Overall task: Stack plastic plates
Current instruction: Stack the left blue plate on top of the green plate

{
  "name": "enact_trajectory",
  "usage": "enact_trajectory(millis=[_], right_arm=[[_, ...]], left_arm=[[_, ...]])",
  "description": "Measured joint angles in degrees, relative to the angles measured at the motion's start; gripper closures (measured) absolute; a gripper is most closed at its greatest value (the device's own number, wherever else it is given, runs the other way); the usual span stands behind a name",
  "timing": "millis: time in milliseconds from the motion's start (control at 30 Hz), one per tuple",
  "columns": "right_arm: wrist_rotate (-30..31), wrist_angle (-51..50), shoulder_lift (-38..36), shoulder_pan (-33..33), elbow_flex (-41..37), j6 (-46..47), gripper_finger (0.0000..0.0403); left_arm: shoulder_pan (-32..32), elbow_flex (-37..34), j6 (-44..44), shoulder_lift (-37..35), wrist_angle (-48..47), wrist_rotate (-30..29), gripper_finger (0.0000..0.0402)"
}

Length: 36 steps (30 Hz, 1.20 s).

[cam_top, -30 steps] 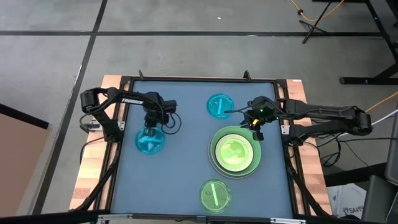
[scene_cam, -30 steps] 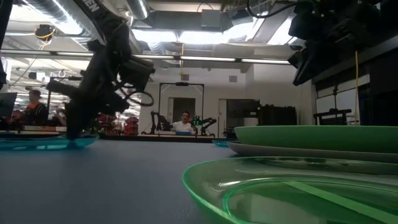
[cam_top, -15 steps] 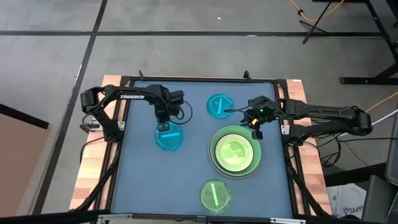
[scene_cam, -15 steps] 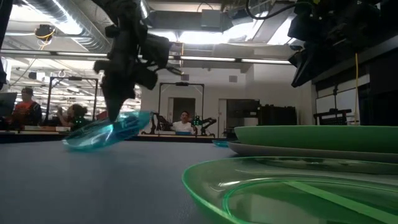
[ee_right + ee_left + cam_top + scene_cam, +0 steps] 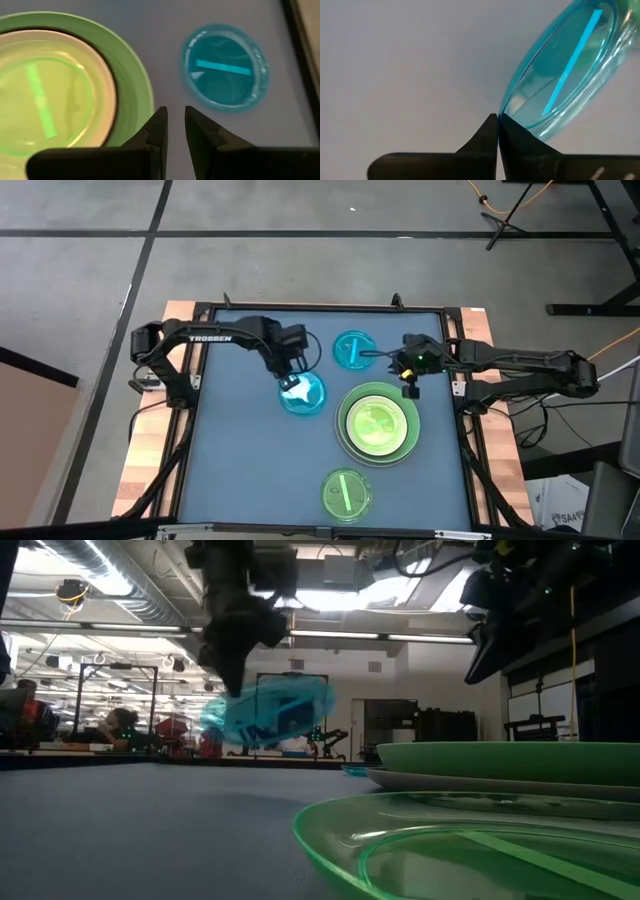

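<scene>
the left gripper is up off the table, pinched tight on the rim of a small blue plate, which hangs tilted in the air between the left side of the table and the stack; in the left wrist view the two fingers meet on just the thin edge of the plate, so the hold looks slim. the right gripper hovers by the far edge of the stack, fingers a little apart and holding nothing, with a second blue plate lying flat on the table just past it. the stack itself is a big green plate with a white one nested in it and a small see-through green one on top; from table level a grey plate shows beneath the big green one. another small green plate sits alone at the near edge. what worries me is that rim grip: the plate is slick, light and tipped, so a quick swing or a bump could twist it loose and send it skidding. if it's let go while tilted it could land crooked on the stack, and the right arm sits close to the path, so the two could clip each other.
</scene>
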Motion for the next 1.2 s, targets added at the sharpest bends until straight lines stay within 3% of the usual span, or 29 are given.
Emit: enact_trajectory(millis=[200, 633, 1200], right_arm=[[5.5, 0.0, 0.0, 0.0, 0.0, 0.6, 0.0347], [12.3, 1.3, 0.0, 0.0, 0.0, 0.6, 0.0347], [17.7, 3.8, 0.0, 0.0, 0.0, 0.4, 0.0347]], left_arm=[[-3.8, 0.5, -14.7, 0.0, 10.0, 0.0, 0.0401], [-11.0, 0.5, -36.5, 0.0, 26.5, -4.6, 0.0402], [-18.8, 0.5, -54.3, 8.0, 41.9, -8.0, 0.0401]])
